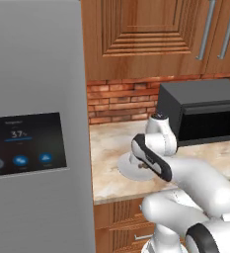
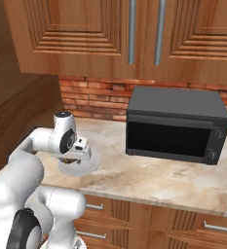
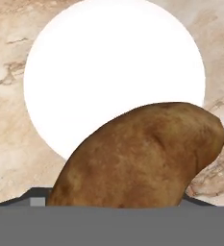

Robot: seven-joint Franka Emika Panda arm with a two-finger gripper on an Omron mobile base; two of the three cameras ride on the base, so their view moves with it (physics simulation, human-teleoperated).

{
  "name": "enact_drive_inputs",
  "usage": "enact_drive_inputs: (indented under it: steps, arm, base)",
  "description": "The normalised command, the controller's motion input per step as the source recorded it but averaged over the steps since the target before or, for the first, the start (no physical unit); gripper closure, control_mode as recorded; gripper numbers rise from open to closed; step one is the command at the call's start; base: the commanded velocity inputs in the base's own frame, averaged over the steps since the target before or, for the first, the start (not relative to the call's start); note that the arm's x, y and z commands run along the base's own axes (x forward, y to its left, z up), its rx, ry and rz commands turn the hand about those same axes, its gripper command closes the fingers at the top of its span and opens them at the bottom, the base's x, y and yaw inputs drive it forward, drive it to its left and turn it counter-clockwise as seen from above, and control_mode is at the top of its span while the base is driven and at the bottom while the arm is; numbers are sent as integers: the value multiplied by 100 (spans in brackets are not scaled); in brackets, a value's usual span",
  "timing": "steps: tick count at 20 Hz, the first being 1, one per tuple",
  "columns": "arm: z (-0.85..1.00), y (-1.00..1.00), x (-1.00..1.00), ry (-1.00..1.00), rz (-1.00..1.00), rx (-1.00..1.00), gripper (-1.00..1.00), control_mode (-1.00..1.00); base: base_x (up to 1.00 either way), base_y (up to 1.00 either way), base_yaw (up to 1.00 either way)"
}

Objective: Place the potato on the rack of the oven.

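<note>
Wood cabinets (image 2: pixel 100 34) with long metal handles (image 2: pixel 132 31) hang across the top of both base views, above a red brick backsplash (image 2: pixel 95 97). At the left of the left base view stands a tall grey refrigerator (image 1: pixel 37 64) with a dark touch panel (image 1: pixel 25 144) on its door. Below the backsplash runs a beige marbled tabletop (image 2: pixel 154 177), with wood drawers (image 2: pixel 134 219) under its front edge.

On the tabletop, against the brick, sits a black boxy appliance (image 2: pixel 176 124) with a dark glass door and two knobs at its right side. It stands well apart from the plate.

The white arm (image 1: pixel 190 188) reaches forward over the tabletop edge, and its wrist bends down above a round white plate (image 3: pixel 108 62). The plate lies flat on the tabletop near the left end of the counter run, close to the refrigerator side. In both base views the hand covers most of the plate, leaving its rim visible.

The pincer (image 2: pixel 72 158) points down at the plate. Its fingertips are visible at the bottom of the hand view, with the potato between them. Whether the pincer is closed on the potato cannot be told.

The potato (image 3: pixel 142 158), brown and lumpy, fills the lower part of the hand view directly in front of the pincer. It overlaps the lower right edge of the plate as seen there. Whether it rests on the plate or is lifted off it cannot be told.
</note>
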Motion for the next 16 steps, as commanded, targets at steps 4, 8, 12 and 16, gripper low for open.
enact_drive_inputs:
  steps: [4, 8, 12, 16]
  arm:
    - [69, -21, -72, 0, 22, -7, 100, -100]
    - [89, -20, -54, 1, 7, 0, 100, -100]
    - [49, -11, -29, 1, -5, 0, 100, -100]
    - [72, -5, -67, -17, -5, 0, 100, -100]
  base:
    - [0, 0, 0]
    - [0, 0, 0]
    - [0, 0, 0]
    - [0, 0, 0]
